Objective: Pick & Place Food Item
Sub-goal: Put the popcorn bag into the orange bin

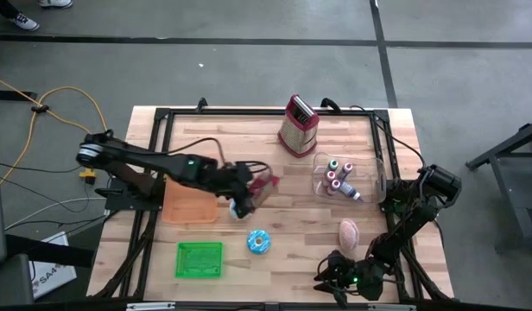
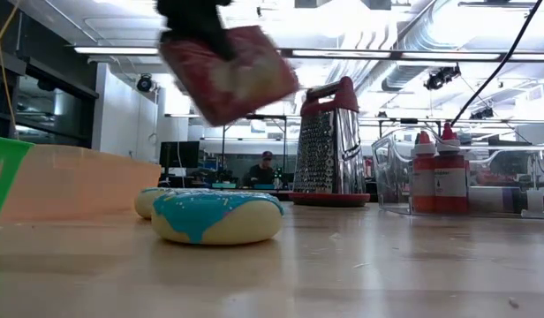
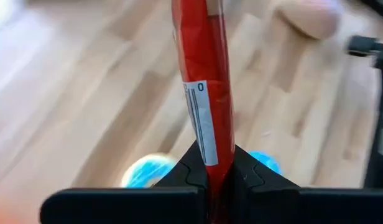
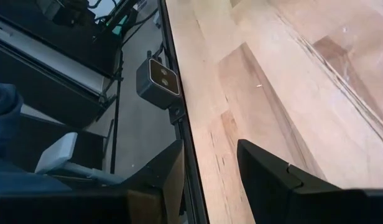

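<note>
While the left gripper [image 3: 210, 177] hangs over mid-table, its fingers [image 3: 182, 171] are pinched tight on a red packet [image 3: 204, 74]; packet is off the wood, lifted above the blue-iced donut [image 2: 216, 216] in the low view; in the high view packet [image 1: 264, 184] sits just right of the orange bin [image 1: 190, 206], well apart from the green basket [image 1: 199, 259]; grip is on one thin edge, packet standing edge-on out of the jaws in the left wrist view, white label strip facing camera.

Handling, judged: packet looks light, flat, floppy foil or plastic; likely slick, so an edge pinch could let it slide or swing; contents probably crushable, so firm not hard; better hold would be deeper across the flat faces near the middle, away from the seam; it tilts in the low view, which suggests it sags from the pinch.

Right gripper [image 4: 207, 165] waits at the near-right table edge, fingers apart, nothing between them; pink food lump [image 1: 348, 231] lies near it; grater [image 1: 298, 125] and clear bottle tub [image 1: 370, 183] stand at the far side, untouched.
</note>
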